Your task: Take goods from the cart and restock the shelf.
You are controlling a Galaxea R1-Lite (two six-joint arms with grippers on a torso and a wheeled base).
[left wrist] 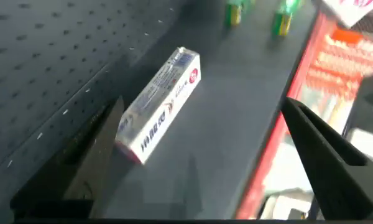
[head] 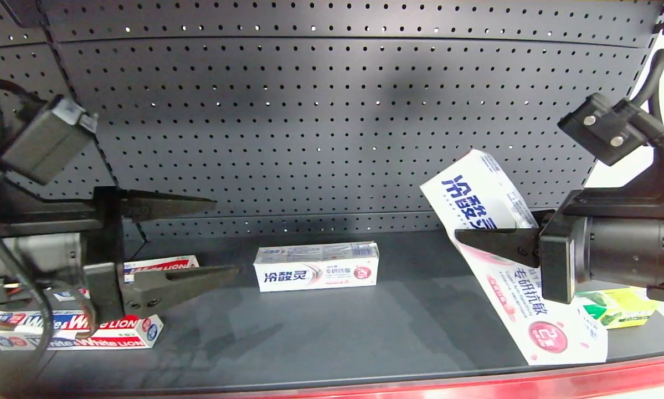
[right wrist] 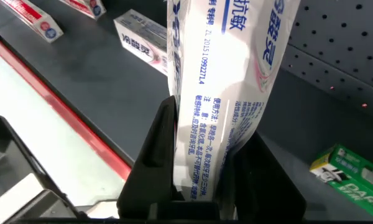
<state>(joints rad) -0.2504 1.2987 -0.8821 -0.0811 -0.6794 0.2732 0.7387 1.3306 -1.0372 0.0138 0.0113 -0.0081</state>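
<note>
A dark shelf (head: 332,332) with a perforated back panel. The right claw (head: 470,235) pinches a long white toothpaste box (head: 475,188) across its middle, over the shelf's right part. The box's long axis slants, upper end toward the panel, lower end near the red front edge; whether it touches the shelf is unclear. A matching box (head: 316,266) lies flat mid-shelf, to that claw's left, lengthwise along the panel, with bare shelf between. A green box (head: 619,307) sits farther right. The left claw (head: 226,237), spread and empty, hangs far left above red-and-white boxes (head: 88,331).
</note>
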